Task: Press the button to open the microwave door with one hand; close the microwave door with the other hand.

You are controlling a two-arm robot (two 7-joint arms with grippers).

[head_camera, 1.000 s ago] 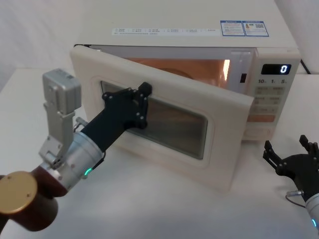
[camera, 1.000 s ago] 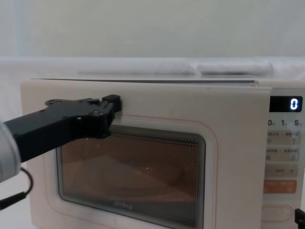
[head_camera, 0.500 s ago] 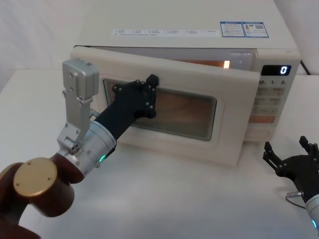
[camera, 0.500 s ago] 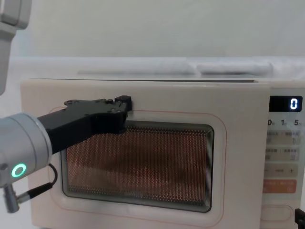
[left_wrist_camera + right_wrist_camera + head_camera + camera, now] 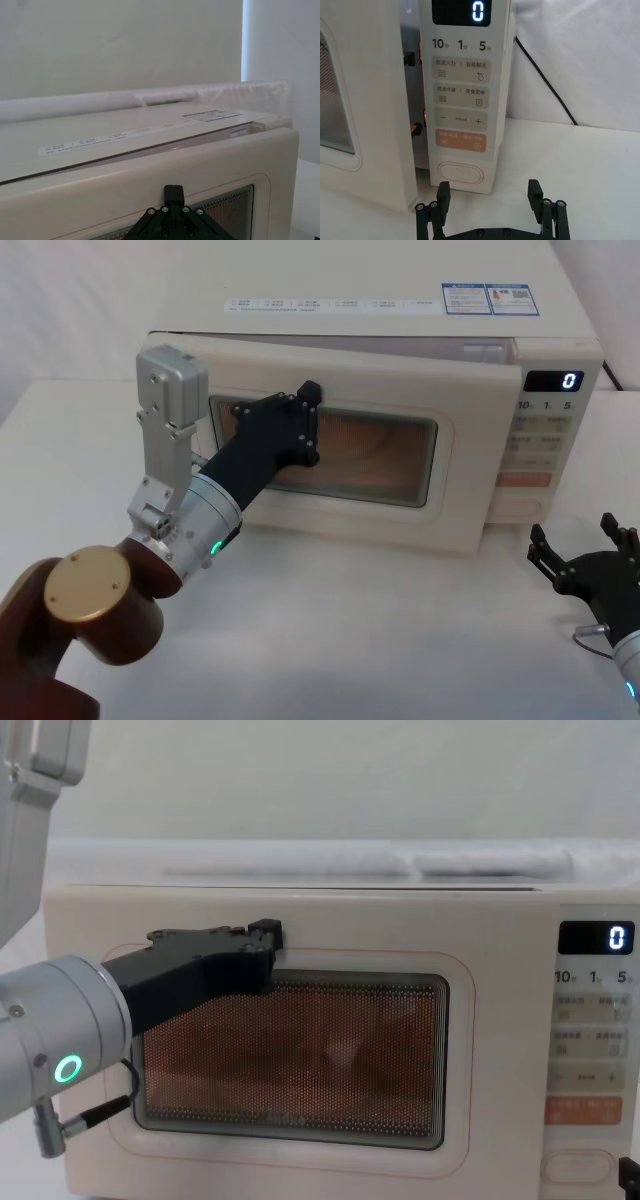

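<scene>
The large cream microwave door [image 5: 330,455] with its dark mesh window stands slightly ajar. The black left claw [image 5: 308,410] presses against its upper left face; whether its fingers are parted I cannot tell. The black right claw [image 5: 490,200] hovers spread open and empty above the white tabletop [image 5: 400,640], near the wide cream pill-shaped button [image 5: 461,174].

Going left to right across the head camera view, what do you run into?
Left arm's brown joint → left gripper pressed on the microwave door → control panel with the button → right gripper, held still above the table.
</scene>
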